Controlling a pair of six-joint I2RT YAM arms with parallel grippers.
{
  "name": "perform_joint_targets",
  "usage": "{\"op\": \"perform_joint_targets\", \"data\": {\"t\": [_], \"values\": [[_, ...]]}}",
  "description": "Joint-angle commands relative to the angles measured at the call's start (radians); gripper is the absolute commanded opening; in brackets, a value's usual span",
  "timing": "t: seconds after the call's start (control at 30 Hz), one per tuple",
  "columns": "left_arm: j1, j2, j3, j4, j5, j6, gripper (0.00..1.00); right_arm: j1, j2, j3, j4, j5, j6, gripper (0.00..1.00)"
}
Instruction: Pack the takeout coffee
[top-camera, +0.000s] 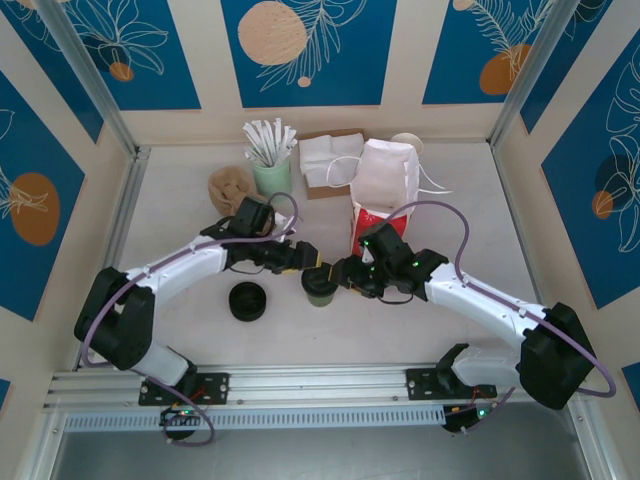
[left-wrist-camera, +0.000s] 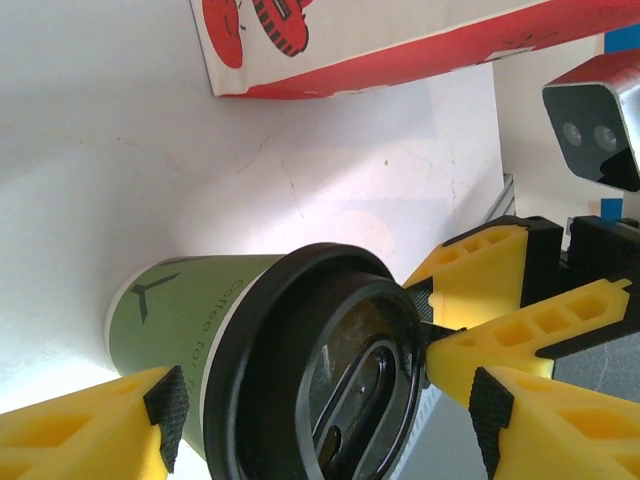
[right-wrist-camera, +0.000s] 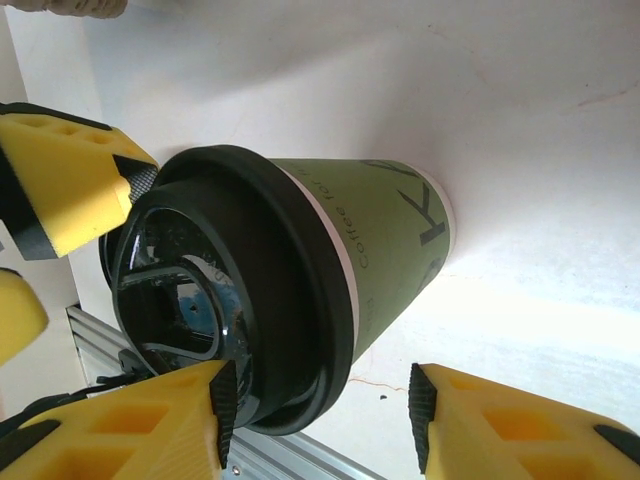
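Takeout coffee (top-camera: 320, 287) upright on table (top-camera: 330, 345), black lid up, long axis vertical, midway between the two arms and near red-and-white bag (top-camera: 386, 190), in front of it and to its left. Left gripper (left-wrist-camera: 330, 415) reaching in from the left, jaws wide, at lid height, not yet around the cup: one pad (left-wrist-camera: 168, 405) in line with the green wall, other pad (left-wrist-camera: 490, 425) clear of the lid rim with bare table between. Holding nothing, going by that gap. Right gripper (right-wrist-camera: 320, 408) reaching in from the right, jaws about half apart, likewise not yet around the cup: one pad (right-wrist-camera: 222, 405) tucked against the lid's edge, other pad (right-wrist-camera: 420, 400) off the wall with a strip of white between. Not clamped either, as far as can be judged; contact on the lid side too close to call. Crowded quarters, tips of each gripper right at the lid rim in the other's wrist view. Bag behind and to the right of the cup, on the right arm's side, so probably the right arm better placed for the carry. Likely next: close on the wall below the lid, square across the vertical axis, then lift straight up before swinging toward the bag's mouth. Risk: one pad landing first and tipping the cup.
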Motion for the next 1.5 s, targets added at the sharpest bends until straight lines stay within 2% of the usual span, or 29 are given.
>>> {"op": "perform_joint_targets", "data": {"t": [0.0, 0.1, 0.2, 0.47, 0.63, 0.73, 1.03, 1.47], "values": [[-0.008, -0.023, 0.052, -0.092, -0.042, 0.045, 0.76, 0.007, 0.005, 0.033, -0.023, 0.0, -0.013, 0.52], [-0.007, -0.036, 0.076, -0.125, -0.07, 0.057, 0.76, 0.009, 0.003, 0.039, -0.022, -0.007, -0.011, 0.52], [-0.003, -0.065, 0.111, -0.179, -0.142, 0.077, 0.75, 0.011, 0.0, 0.042, -0.017, -0.014, -0.006, 0.53], [0.035, -0.167, 0.176, -0.28, -0.419, 0.092, 0.74, 0.037, 0.013, 0.039, 0.015, -0.019, 0.011, 0.51], [0.103, -0.223, 0.166, -0.254, -0.612, 0.065, 0.76, 0.055, 0.03, 0.042, 0.031, -0.018, 0.018, 0.51], [0.161, -0.229, 0.156, -0.228, -0.667, 0.037, 0.77, 0.065, 0.035, 0.042, 0.04, -0.017, 0.025, 0.51], [0.284, -0.157, 0.139, -0.13, -0.629, -0.013, 0.75, 0.084, 0.05, 0.036, 0.074, -0.009, 0.037, 0.51], [0.323, -0.039, 0.162, -0.09, -0.622, -0.016, 0.72, 0.088, 0.063, 0.039, 0.065, 0.006, 0.033, 0.51]]}}
